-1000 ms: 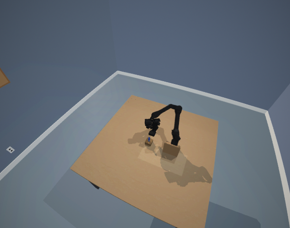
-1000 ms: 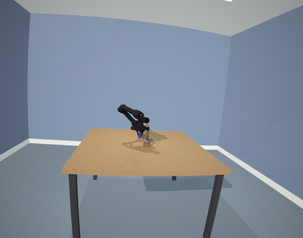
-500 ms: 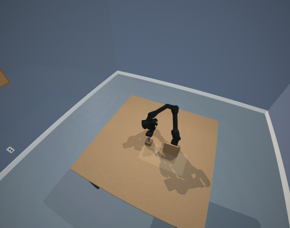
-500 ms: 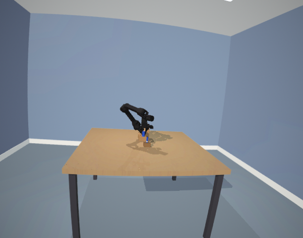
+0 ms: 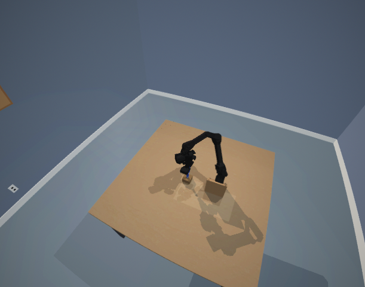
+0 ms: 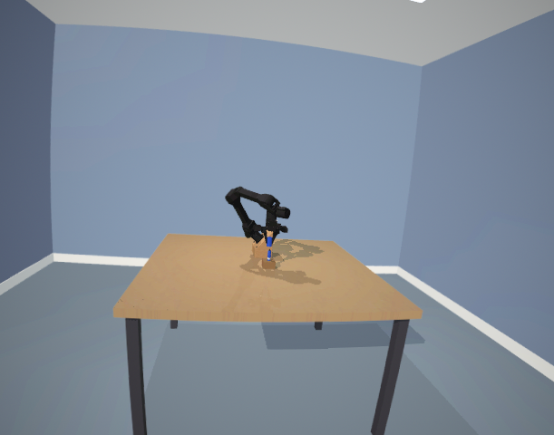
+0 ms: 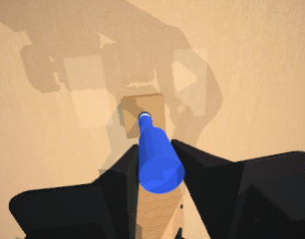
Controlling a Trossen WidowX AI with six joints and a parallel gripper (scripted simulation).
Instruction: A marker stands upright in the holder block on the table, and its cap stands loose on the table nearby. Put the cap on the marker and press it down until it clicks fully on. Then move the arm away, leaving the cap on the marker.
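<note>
end effector pinching blue cap, directly above marker (upright in holder block), wooden table

I see a room with blue walls, a white skirting and a grey-blue floor. The ceiling is pale grey, with a light at its edge. A wooden table stands on dark legs. A socket sits low on one wall.
</note>
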